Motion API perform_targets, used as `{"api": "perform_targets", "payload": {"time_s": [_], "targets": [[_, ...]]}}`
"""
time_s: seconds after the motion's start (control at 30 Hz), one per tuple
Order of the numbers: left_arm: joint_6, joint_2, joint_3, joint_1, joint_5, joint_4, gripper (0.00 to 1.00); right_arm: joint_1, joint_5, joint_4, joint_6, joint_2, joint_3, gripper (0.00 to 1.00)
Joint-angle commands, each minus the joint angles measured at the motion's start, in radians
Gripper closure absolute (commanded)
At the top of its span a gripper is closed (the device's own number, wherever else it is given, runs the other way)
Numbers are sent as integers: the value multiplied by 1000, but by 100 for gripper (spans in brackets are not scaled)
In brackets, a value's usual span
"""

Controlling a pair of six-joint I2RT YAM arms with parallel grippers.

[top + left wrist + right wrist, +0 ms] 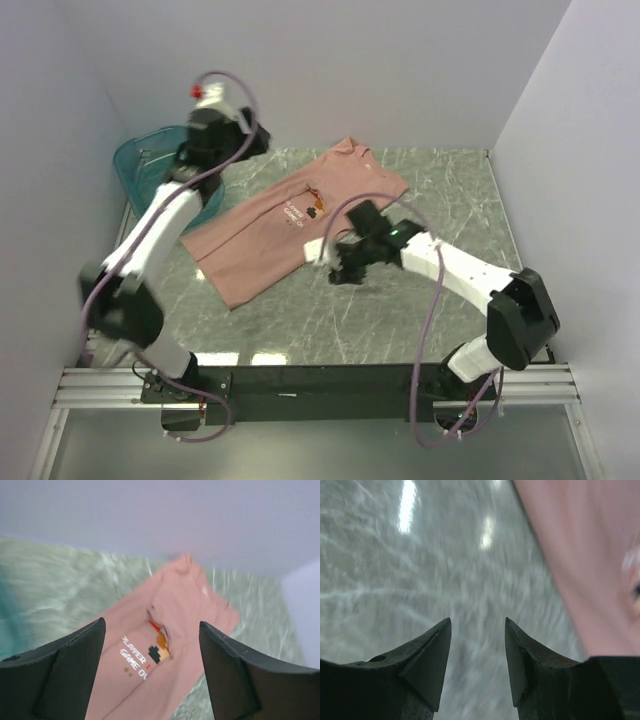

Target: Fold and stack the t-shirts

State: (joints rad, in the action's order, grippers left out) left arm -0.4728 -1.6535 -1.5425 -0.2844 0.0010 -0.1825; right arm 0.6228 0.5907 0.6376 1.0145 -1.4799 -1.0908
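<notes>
Top external: pink shirt lying diagonally on table, centre-left; left gripper above its far side, fingers wide apart, empty; right gripper beside its near edge, fingers apart, empty

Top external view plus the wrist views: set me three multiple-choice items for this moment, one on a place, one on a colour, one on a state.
1. Where is the translucent teal plastic tub?
A. at the far left corner of the green marbled table
B. at the near right corner
C. on top of the shirt

2. What colour is the short-sleeved cotton t-shirt?
A. white
B. navy
C. dusty pink

3. How is the right gripper?
A. shut on the t-shirt
B. open, holding nothing
C. shut on the tub

Answers:
1 A, the top external view shows it in that corner.
2 C, the cloth reads pink in all three views.
3 B, the right wrist view shows bare table between its spread fingers.
</notes>
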Motion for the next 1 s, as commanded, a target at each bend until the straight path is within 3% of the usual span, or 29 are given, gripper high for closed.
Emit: {"api": "perform_targets", "payload": {"time_s": [0.0,0.1,0.17,0.4,0.7,0.97], "targets": [[-87,197,155,69,-202,-43,19,165,-202,-252,112,-60,14,46],[-154,491,353,111,-248,-54,12,313,-270,-396,92,-143,3,46],[-158,596,457,129,-298,-83,8,398,-319,-481,81,-204,2,46],[-178,935,548,154,-406,-319,5,525,-419,-621,27,-368,-46,48],[-230,1107,607,152,-406,-452,5,529,-552,-683,-14,-508,-130,50],[-245,1123,605,154,-374,-472,6,525,-569,-673,-19,-585,-188,51]]}}
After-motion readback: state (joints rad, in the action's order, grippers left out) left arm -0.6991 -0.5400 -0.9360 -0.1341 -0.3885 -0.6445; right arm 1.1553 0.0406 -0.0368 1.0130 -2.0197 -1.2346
